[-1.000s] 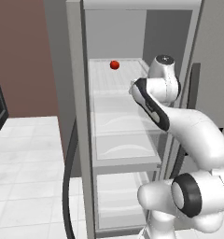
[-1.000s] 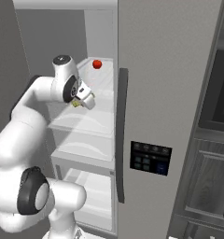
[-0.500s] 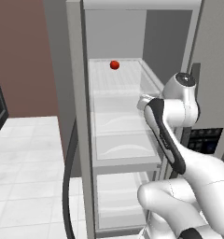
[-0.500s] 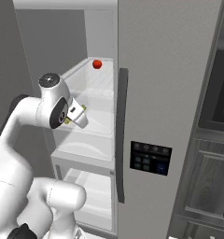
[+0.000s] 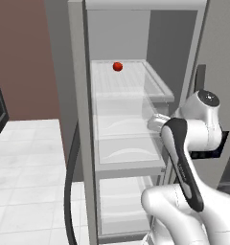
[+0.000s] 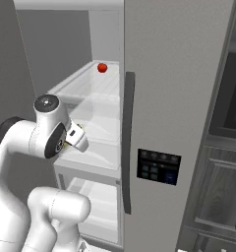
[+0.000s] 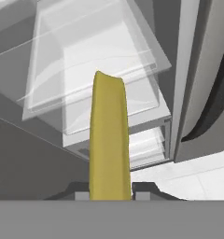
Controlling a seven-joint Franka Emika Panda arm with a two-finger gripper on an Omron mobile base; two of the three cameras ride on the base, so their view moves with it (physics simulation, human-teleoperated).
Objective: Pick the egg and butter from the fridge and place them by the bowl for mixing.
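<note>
The butter [image 7: 109, 135], a yellowish stick, stands up between my two dark fingertips [image 7: 143, 193] in the hand view, with my gripper [image 7: 109, 193] shut on it. In the right base view the gripper [image 6: 76, 138] hangs just in front of the fridge's [image 6: 179, 98] middle shelf, outside the compartment. The fridge [image 5: 81, 119] stands open, its translucent shelves [image 7: 95, 46] bare below the hand. In the left base view my own arm covers the hand. The egg and the bowl are out of view.
A red ball [image 5: 118, 66] [image 6: 102, 67] sits at the back of the top shelf. The long dark handle [image 6: 127, 142] and button panel [image 6: 158, 166] are to the right of the hand. White tiled floor [image 5: 26, 167] spreads out left of the fridge.
The arm has drawn back out of the fridge and dropped lower, carrying the butter with it. The red ball has stayed put.
</note>
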